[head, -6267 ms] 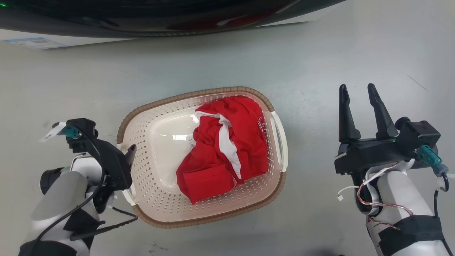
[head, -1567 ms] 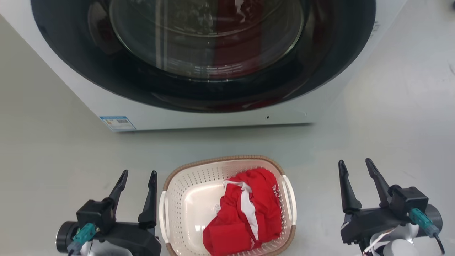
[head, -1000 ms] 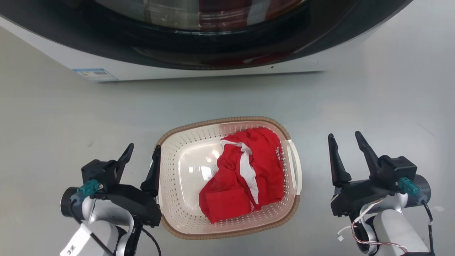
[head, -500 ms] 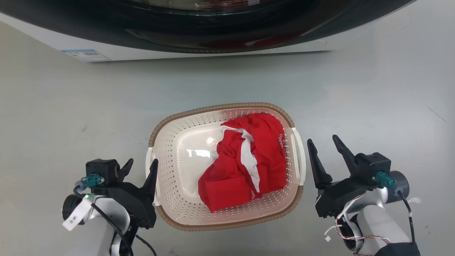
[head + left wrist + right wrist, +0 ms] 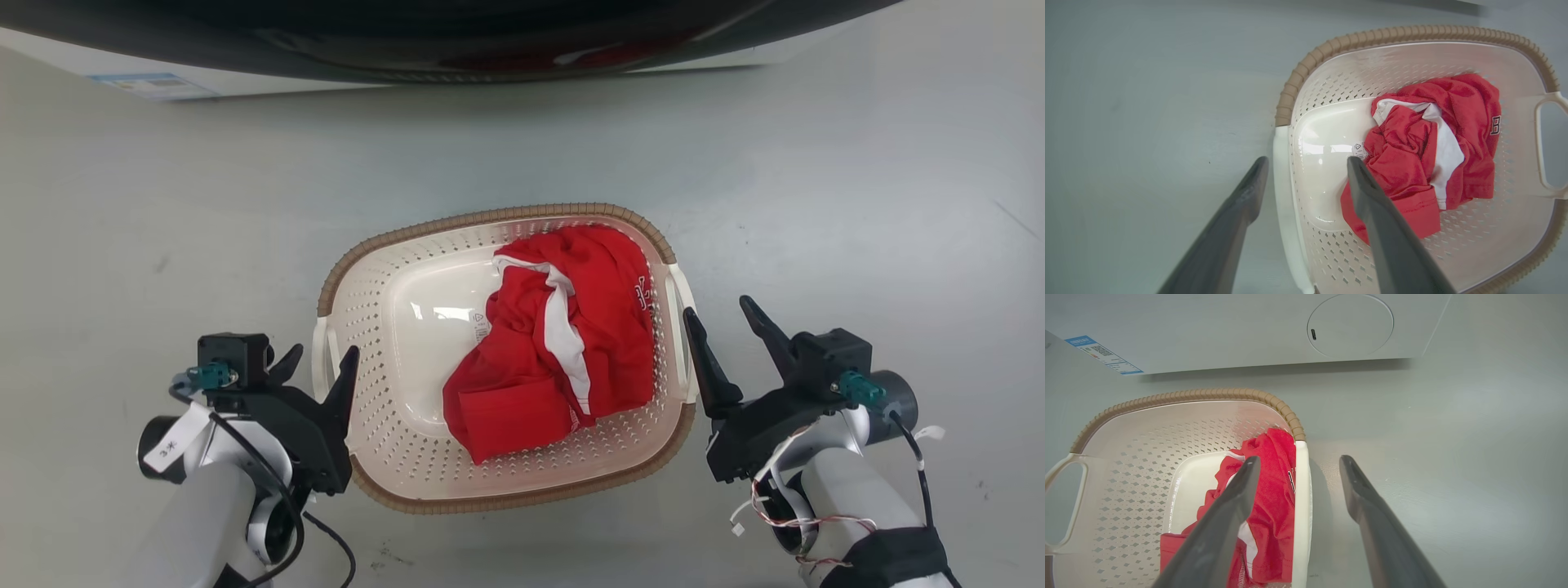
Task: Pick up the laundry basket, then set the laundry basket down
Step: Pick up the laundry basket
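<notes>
We are finding the shallow cream-white perforated plastic laundry basket (image 5: 490, 219) sitting on the floor (image 5: 522, 147), unlifted | left gripper (image 5: 322, 353) and right gripper (image 5: 717, 306) gaping apart astride its handles (image 5: 676, 327) | clamping, lifting, setting-down remaining.

We see laundry basket (image 5: 384, 457) on floor (image 5: 816, 163) before washing machine (image 5: 408, 33), garment (image 5: 563, 351) inside; left gripper (image 5: 323, 353) at its left end, right gripper (image 5: 717, 305) at right.

Looks like a laundry area: white washing machine (image 5: 1229, 330) with blue-edged label (image 5: 1102, 355), bare grey floor (image 5: 816, 204), laundry basket (image 5: 367, 286) holding red garment (image 5: 555, 343).
</notes>
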Motion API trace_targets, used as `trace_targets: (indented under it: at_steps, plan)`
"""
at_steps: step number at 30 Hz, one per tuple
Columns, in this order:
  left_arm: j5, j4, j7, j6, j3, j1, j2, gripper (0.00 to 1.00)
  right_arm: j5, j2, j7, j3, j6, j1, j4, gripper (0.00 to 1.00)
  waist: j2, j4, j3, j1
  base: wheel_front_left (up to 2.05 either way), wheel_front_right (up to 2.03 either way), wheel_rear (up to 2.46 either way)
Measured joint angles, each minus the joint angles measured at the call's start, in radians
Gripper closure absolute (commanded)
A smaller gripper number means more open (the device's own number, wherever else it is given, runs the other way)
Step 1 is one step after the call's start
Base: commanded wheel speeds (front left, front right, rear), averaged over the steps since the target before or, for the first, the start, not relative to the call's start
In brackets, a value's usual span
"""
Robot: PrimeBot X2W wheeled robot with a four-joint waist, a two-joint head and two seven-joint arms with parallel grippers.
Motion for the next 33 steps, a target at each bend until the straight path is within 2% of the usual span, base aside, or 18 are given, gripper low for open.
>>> trace_targets:
  at_steps: [16, 26, 27, 28, 29, 30, 33]
  plan:
    - [0.002, 0.152, 0.016, -0.035, -0.023, -0.133, -0.002, 0.0, 0.029, 0.001, 0.001, 0.063, 0.016, -0.102, 0.117, 0.0, 0.0, -0.004, 0.092, 0.0001, 0.0, 0.0, 0.0]
    - [-0.011, 0.242, 0.025, -0.051, -0.025, -0.218, -0.036, 0.0, 0.093, 0.001, 0.011, 0.133, 0.017, -0.162, 0.166, 0.0, 0.0, 0.006, 0.132, 0.0001, 0.0, 0.0, 0.0]
    - [-0.013, 0.251, 0.025, -0.051, -0.023, -0.226, -0.039, 0.0, 0.099, 0.001, 0.011, 0.141, 0.017, -0.167, 0.17, 0.25, 0.0, 0.008, 0.134, 0.0001, 0.0, 0.0, 0.0]
    - [-0.02, 0.26, 0.025, -0.051, -0.02, -0.232, -0.042, 0.45, 0.106, 0.001, 0.011, 0.148, 0.017, -0.172, 0.175, 0.6, 0.0, 0.009, 0.136, 0.0001, 0.0, 0.0, 0.0]
    - [-0.03, 0.268, 0.025, -0.052, -0.019, -0.239, -0.045, 0.74, 0.116, 0.001, 0.011, 0.152, 0.017, -0.176, 0.18, 1.0, -0.0001, 0.01, 0.137, 0.0001, 0.0, 0.0, 0.0]
    - [-0.038, 0.274, 0.025, -0.052, -0.017, -0.244, -0.047, 1.0, 0.125, 0.001, 0.011, 0.154, 0.016, -0.18, 0.186, 1.0, -0.0001, 0.011, 0.138, 0.0001, 0.0, 0.0, 0.0]
    - [-0.043, 0.298, 0.024, -0.052, -0.018, -0.257, -0.045, 1.0, 0.136, -0.007, 0.013, 0.16, 0.016, -0.188, 0.204, 1.0, -0.0001, 0.013, 0.141, 0.0001, 0.0, 0.0, 0.0]
